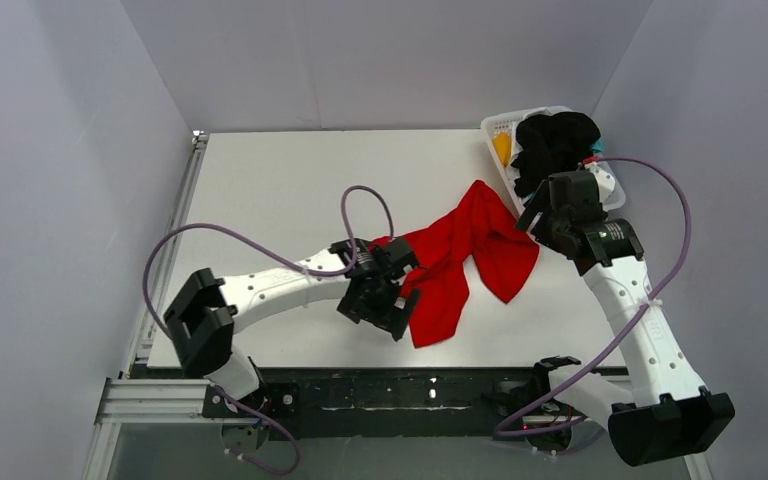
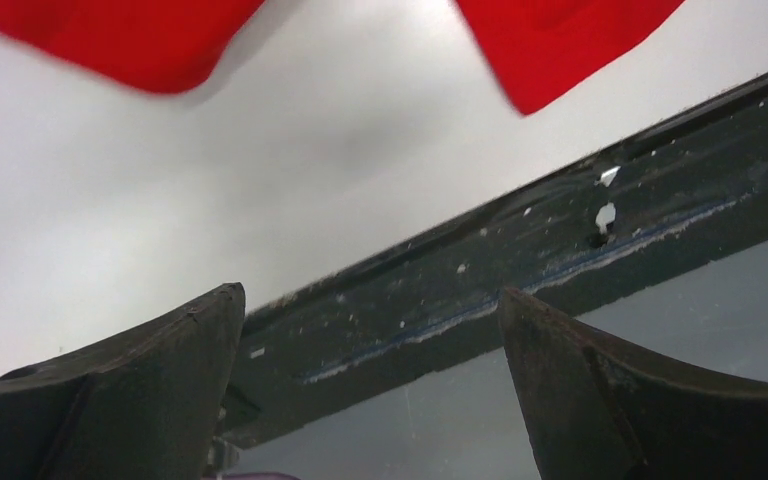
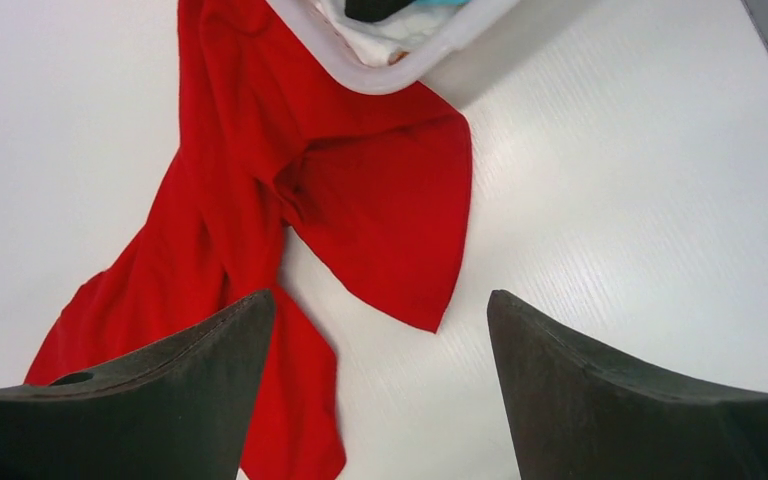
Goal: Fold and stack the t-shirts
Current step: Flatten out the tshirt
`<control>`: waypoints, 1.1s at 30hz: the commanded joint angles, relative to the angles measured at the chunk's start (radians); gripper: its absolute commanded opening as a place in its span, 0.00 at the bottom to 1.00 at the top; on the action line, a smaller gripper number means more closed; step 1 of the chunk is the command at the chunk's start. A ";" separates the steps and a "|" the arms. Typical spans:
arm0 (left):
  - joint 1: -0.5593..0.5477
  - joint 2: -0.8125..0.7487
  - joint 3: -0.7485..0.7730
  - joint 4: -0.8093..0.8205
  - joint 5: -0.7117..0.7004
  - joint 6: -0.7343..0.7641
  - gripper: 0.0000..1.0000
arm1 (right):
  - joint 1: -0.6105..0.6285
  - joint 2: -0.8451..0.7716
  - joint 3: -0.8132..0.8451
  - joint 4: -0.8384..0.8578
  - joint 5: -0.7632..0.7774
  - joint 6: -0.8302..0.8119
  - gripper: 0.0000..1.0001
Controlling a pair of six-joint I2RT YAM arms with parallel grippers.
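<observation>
A bright red t-shirt lies crumpled and stretched out on the white table, from the centre toward the basket at the back right. A black t-shirt is heaped in that basket, with an orange-yellow one and a sliver of teal beside it. My left gripper hovers at the red shirt's near-left end, open and empty; red cloth shows above its fingers. My right gripper hangs over the shirt's far end by the basket, open, with the red shirt lying loose below it.
The white lattice basket's rim overlaps the red shirt's top edge. The dark rail along the table's near edge lies beyond my left gripper's fingers. Grey walls close in the table on three sides, and purple cables loop over both arms.
</observation>
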 commanded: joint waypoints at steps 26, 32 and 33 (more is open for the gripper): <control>-0.200 0.525 0.150 0.307 -0.185 0.321 0.80 | -0.051 -0.252 -0.139 0.003 0.137 0.059 0.89; -0.198 0.552 0.158 0.323 -0.179 0.339 0.50 | -0.051 -0.256 -0.139 -0.002 0.125 0.054 0.88; -0.198 0.556 0.160 0.325 -0.177 0.341 0.42 | -0.051 -0.256 -0.139 -0.004 0.124 0.051 0.88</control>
